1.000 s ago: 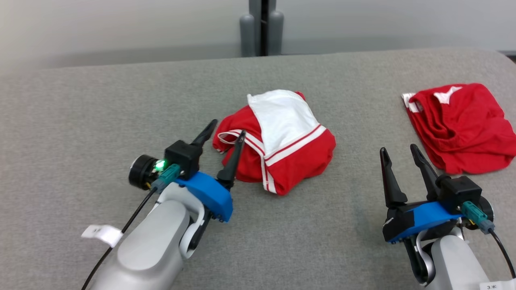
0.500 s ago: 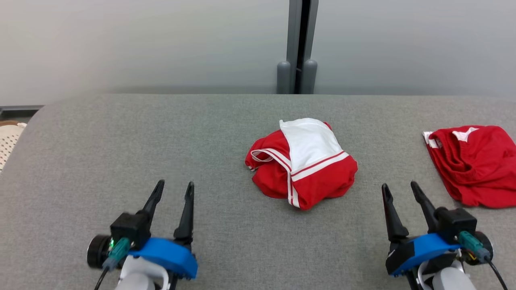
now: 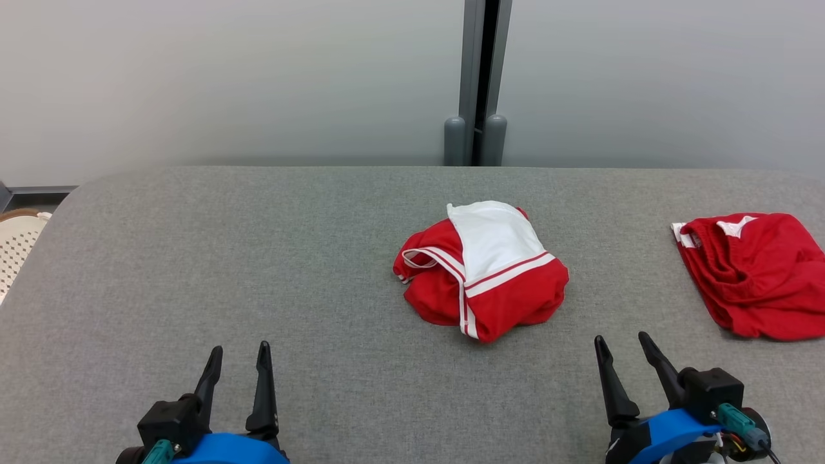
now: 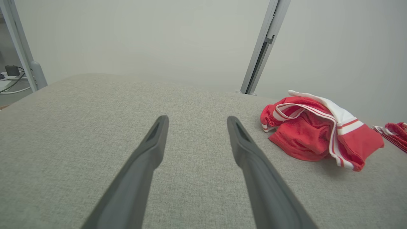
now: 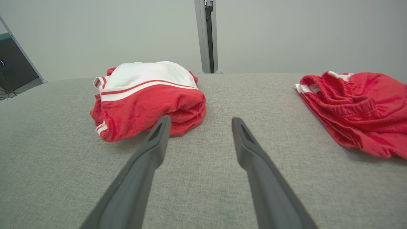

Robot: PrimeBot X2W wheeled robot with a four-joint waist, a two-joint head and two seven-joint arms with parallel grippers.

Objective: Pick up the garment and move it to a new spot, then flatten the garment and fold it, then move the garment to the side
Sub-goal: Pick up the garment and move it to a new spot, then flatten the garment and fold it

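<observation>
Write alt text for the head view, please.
A bundled red and white garment lies centred on a grey table, a red garment near its right edge. The left end effector and right end effector sit open, empty, at the bottom.

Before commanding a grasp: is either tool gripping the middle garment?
No, the left tool and right tool are open and empty, apart from the garment.

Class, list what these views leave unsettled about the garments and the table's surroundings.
1. Head view: the red garment runs off the right edge, so its full outline is unknown.
2. Every view: the red-and-white garment is bunched; its own folds hide its type.
3. Head view: the pale perforated object at the left edge is cut off, unidentifiable.
</observation>
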